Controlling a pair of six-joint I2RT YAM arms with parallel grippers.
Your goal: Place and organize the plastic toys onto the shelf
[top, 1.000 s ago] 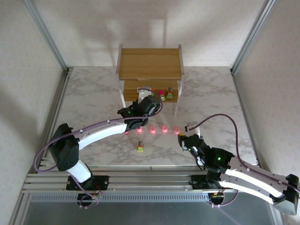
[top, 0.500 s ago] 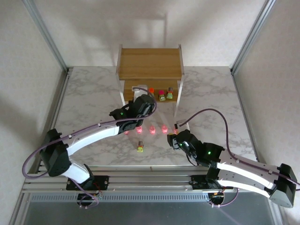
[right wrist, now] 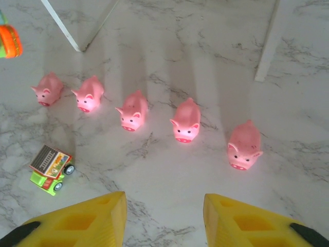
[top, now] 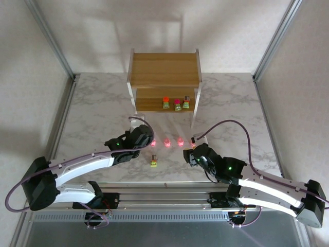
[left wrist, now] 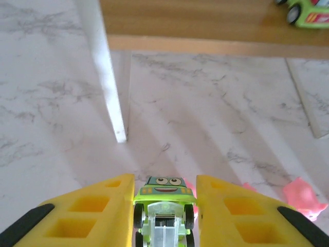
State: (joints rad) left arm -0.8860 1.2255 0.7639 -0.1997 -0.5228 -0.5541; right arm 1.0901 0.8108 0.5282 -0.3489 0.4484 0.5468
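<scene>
Marbled white tabletop (top: 92, 103) bearing the toys and the shelf, seen from above and from both wrists.

(a) Small green plastic toy truck (left wrist: 164, 208) with a cartoon face, lodged between the yellow fingers (left wrist: 87, 211) of the left gripper (left wrist: 163, 180), which is clamped against its two sides. Its wheels and clear underside face the wrist camera. This gripper (top: 146, 135) hangs over the table in front of the shelf's white left front leg (left wrist: 110, 98), near the left end of the pig row.

(b) Five translucent pink pig figures (right wrist: 132, 110) standing in a row on the table, snouts toward the right gripper (right wrist: 162, 200). Its fingers are spread apart with nothing between them, and the row lies ahead of them, not touching.

(c) Blocky truck with green base and striped brown top (right wrist: 50, 170), on the table just nearer than the row's left end.

(d) Two-tier light-brown wooden shelf (top: 164, 69). Its lower tier carries an orange-topped toy (top: 166, 103), a magenta-topped toy (top: 177, 104) and a brown-topped toy (top: 186, 103), side by side.

(e) Pale patterned walls (top: 231, 31) and aluminium frame rails (top: 154, 198) enclosing the table.
</scene>
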